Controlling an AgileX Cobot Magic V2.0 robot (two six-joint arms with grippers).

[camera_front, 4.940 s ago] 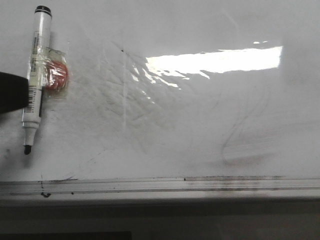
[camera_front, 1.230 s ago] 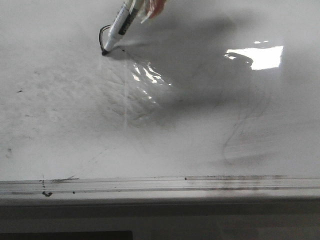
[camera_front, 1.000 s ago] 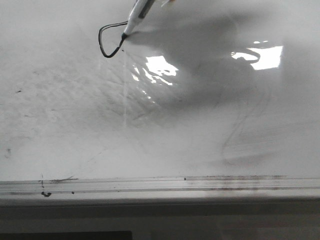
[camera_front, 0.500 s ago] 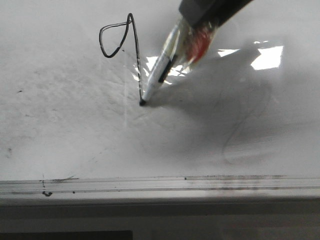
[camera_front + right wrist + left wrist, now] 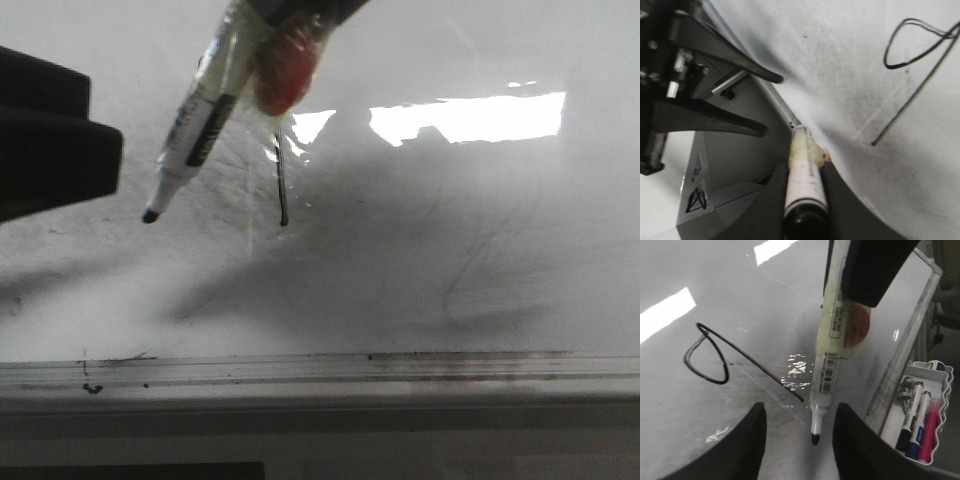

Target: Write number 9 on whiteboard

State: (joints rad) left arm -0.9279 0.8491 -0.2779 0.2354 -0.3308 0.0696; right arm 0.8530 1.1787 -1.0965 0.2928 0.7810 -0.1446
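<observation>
The number 9 [image 5: 715,362] is a thin black line on the whiteboard [image 5: 450,260], with a teardrop loop and a long straight tail. In the front view only the tail's end [image 5: 281,190] shows; the marker hides the loop. My right gripper [image 5: 805,172] is shut on the marker [image 5: 200,120], which has a red lump fixed to its side with clear tape. The marker's tip [image 5: 150,215] hangs left of the tail, apparently off the board. My left gripper [image 5: 799,440] is open and empty; the marker's tip [image 5: 815,439] shows between its fingers. It is the black shape at the left in the front view [image 5: 100,118].
A grey metal rail [image 5: 320,370] runs along the board's near edge. A white tray [image 5: 940,390] with several spare markers hangs beside the rail. Faint grey eraser smears [image 5: 480,290] and glare [image 5: 470,118] mark the board.
The marker has left the tail's end, lifted and moved left. My left gripper has come into the front view from the left. The 9's loop is now hidden behind the marker.
</observation>
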